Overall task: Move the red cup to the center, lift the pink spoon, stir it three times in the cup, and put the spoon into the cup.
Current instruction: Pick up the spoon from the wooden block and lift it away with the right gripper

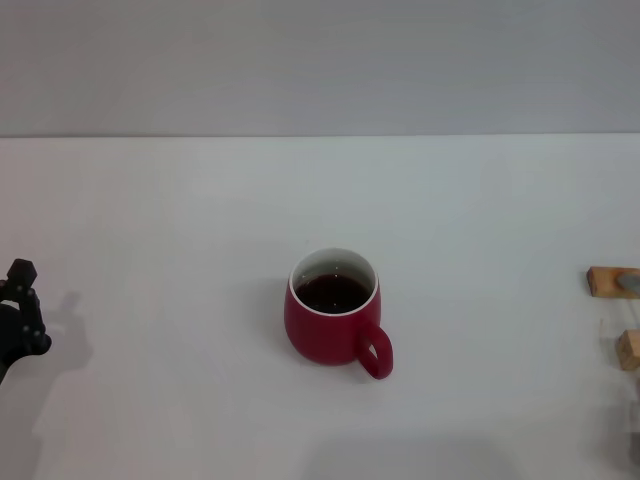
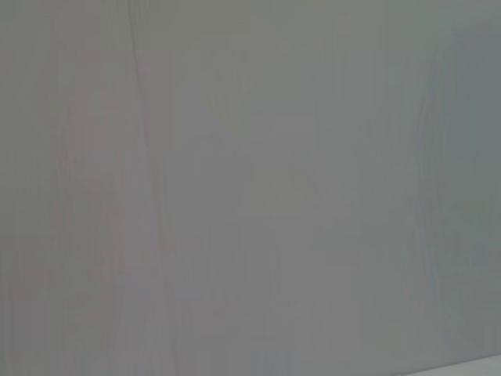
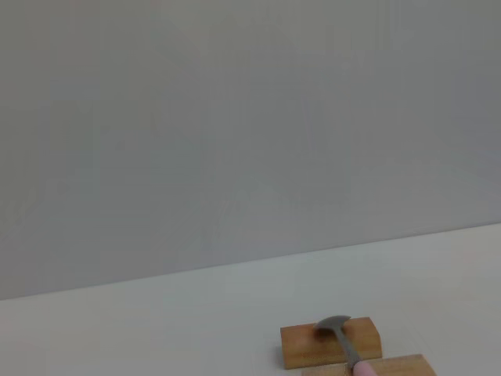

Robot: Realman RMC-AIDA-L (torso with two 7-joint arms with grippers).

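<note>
The red cup (image 1: pixel 333 320) stands upright in the middle of the white table, with dark liquid inside and its loop handle (image 1: pixel 376 353) turned toward the front right. The pink spoon (image 3: pixel 338 333) lies across two tan wooden blocks in the right wrist view, its grey bowl on the farther block (image 3: pixel 309 345) and only the start of its pink handle (image 3: pixel 362 368) showing. In the head view its grey end (image 1: pixel 629 283) just shows at the right edge. My left gripper (image 1: pixel 20 310) sits low at the left edge, far from the cup. My right gripper is out of view.
Two tan wooden blocks (image 1: pixel 604 281) (image 1: pixel 628 349) sit at the table's right edge. The left wrist view shows only a plain grey surface. A grey wall runs behind the table's far edge (image 1: pixel 320 136).
</note>
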